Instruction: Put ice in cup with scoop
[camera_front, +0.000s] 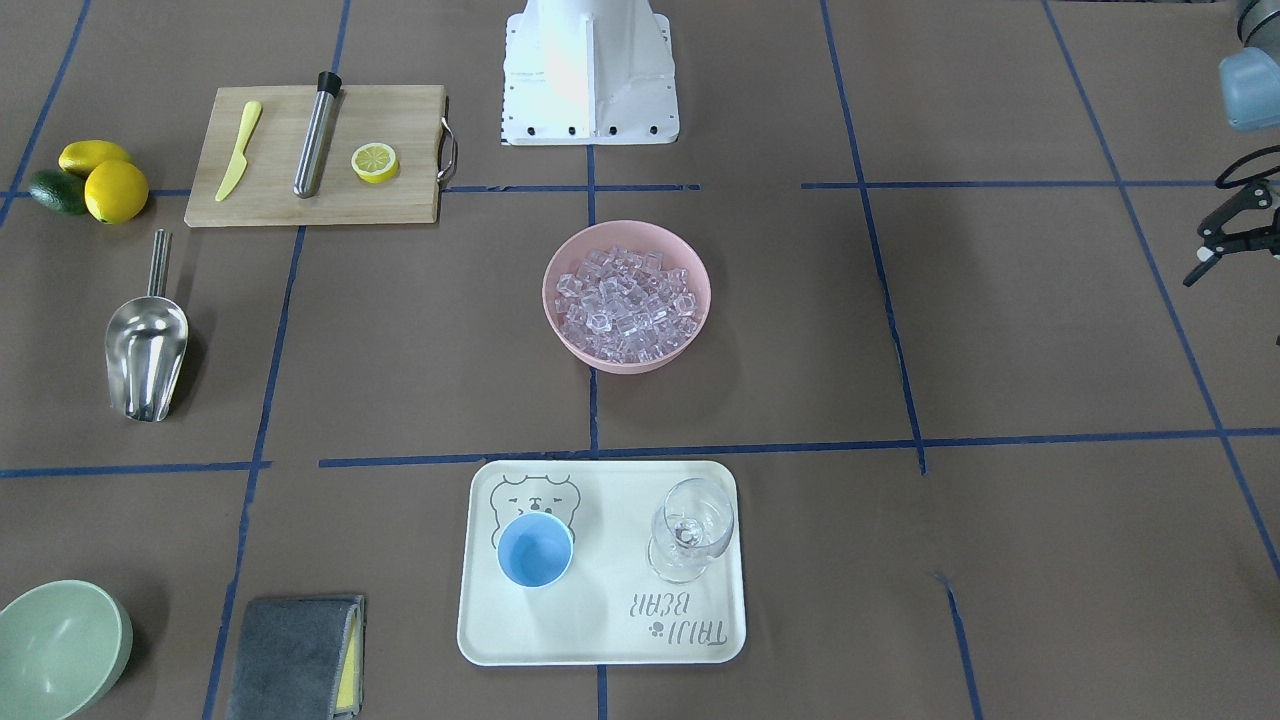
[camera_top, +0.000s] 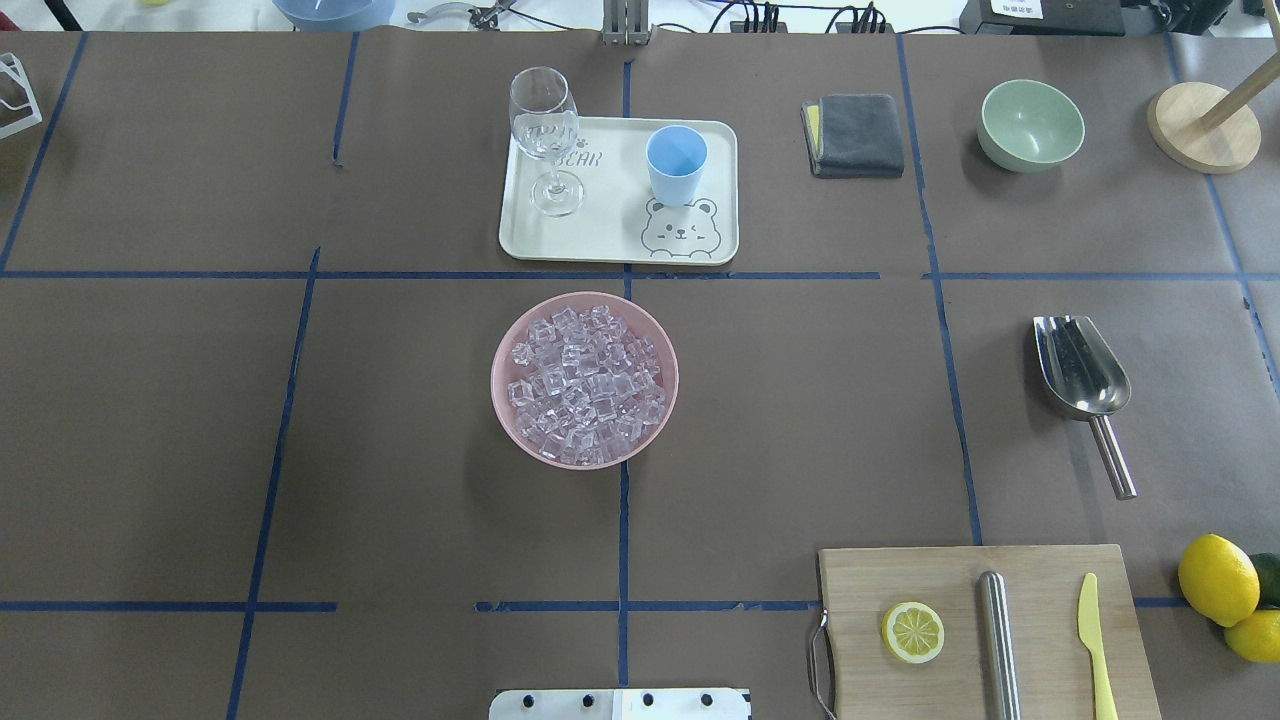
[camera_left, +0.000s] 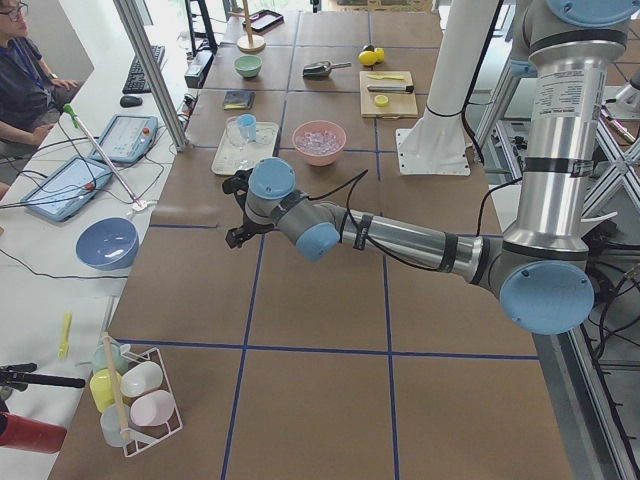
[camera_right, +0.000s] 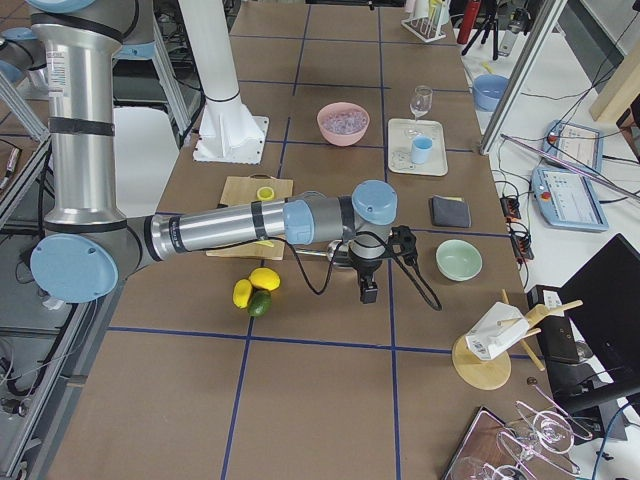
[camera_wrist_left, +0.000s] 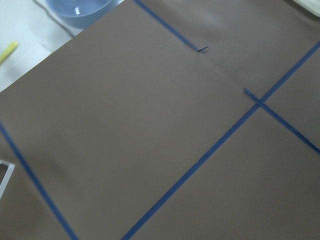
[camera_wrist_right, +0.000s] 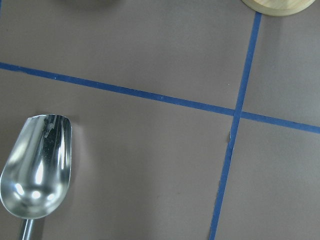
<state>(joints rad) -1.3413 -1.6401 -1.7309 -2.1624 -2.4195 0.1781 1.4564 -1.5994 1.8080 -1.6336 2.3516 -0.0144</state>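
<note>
The ice (camera_front: 628, 300) is piled in a pink bowl (camera_front: 700, 310) at the table's middle. The light-blue cup (camera_front: 535, 550) stands upright and empty on a cream tray (camera_front: 600, 630), beside a wine glass (camera_front: 690, 530). The steel scoop (camera_front: 147, 345) lies flat on the table on the robot's right side, and shows at the lower left of the right wrist view (camera_wrist_right: 37, 170). My right gripper (camera_right: 366, 290) hovers above the table near the scoop; it is open and empty. My left gripper (camera_front: 1225, 235) hangs open and empty far on the robot's left side.
A cutting board (camera_front: 400, 200) holds a yellow knife, a steel cylinder (camera_front: 316, 135) and a lemon slice. Lemons (camera_front: 115, 190) lie beside it. A pale green bowl (camera_front: 60, 650) and a grey cloth (camera_front: 295, 655) sit at the table's far edge.
</note>
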